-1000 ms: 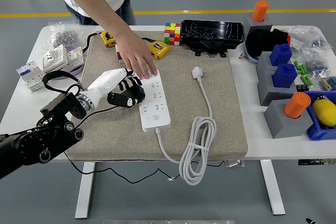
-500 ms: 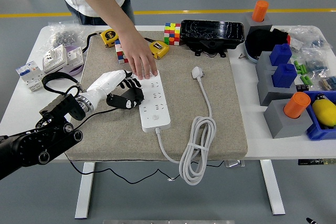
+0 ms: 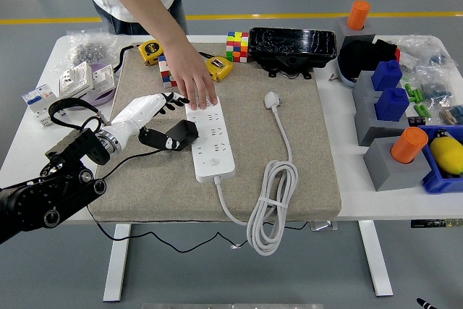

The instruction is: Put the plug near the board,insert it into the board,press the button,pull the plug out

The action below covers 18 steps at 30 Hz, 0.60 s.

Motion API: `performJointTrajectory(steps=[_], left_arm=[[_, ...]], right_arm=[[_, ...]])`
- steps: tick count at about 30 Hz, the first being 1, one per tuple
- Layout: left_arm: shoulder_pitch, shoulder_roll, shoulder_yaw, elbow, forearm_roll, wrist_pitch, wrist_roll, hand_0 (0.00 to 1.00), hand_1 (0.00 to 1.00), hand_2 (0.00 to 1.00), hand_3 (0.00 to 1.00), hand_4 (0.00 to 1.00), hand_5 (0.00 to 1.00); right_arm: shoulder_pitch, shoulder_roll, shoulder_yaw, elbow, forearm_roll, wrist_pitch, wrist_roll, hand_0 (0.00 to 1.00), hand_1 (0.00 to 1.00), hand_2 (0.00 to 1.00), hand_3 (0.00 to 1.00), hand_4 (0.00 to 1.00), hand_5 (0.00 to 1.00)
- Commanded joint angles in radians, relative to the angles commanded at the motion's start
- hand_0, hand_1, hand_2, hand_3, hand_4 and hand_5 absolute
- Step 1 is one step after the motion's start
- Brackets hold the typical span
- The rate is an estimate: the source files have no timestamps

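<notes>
Board (image 3: 210, 139): white, lengthwise on the grey mat (image 3: 304, 171), its button near the close end. Plug (image 3: 272, 99): the black one at the board's left edge, by the left hand; the white plug right of the board is the board's own, its cord (image 3: 271, 204) coiled nearer us. Left hand (image 3: 155, 117): just beside the board's left edge, fingers relaxed, grasping nothing as far as we can judge. Person's hand (image 3: 194, 81): pressed flat on the board's far end.

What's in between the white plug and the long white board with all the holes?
Nothing, in the head view: just bare grey mat between the plug and the power strip. The plug's cable curls round nearer the table's front edge.
</notes>
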<state>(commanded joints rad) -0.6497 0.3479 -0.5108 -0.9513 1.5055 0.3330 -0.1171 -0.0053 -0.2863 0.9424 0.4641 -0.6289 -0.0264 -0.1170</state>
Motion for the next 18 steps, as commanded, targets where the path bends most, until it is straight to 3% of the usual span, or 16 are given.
performJointTrajectory(steps=[1, 18], left_arm=[[0.003, 0.001, -0.001, -0.001, 0.000, 0.001, 0.000, 0.690, 0.837, 0.944, 0.913, 0.998, 0.220], [0.017, -0.007, 0.016, -0.017, -0.013, 0.013, -0.006, 0.725, 0.872, 0.970, 0.936, 0.998, 0.250]], right_arm=[[-0.001, -0.001, -0.001, -0.001, 0.001, 0.000, 0.000, 0.682, 0.689, 0.697, 0.602, 0.939, 0.533], [-0.021, 0.000, 0.022, 0.002, -0.003, -0.002, 0.001, 0.684, 0.689, 0.697, 0.602, 0.939, 0.532]])
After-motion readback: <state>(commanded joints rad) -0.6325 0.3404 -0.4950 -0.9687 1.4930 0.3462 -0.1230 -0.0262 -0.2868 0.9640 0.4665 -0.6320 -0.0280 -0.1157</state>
